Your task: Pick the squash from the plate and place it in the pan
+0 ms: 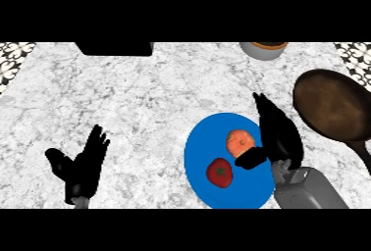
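robot hand (279,135) at squash (239,142), plate (210,147)

Speckled marble counter (145,98), matt brown pan (333,105)

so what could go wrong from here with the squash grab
1. The red vegetable lies right beside the squash on the blue plate; the right hand, thumb already by the squash, might nudge it as the fingers close.
2. The hand comes at the squash from the side, so the squash could slide across the plate instead of being gripped.
3. The pan sits close on the right; a low carry could clip its rim.
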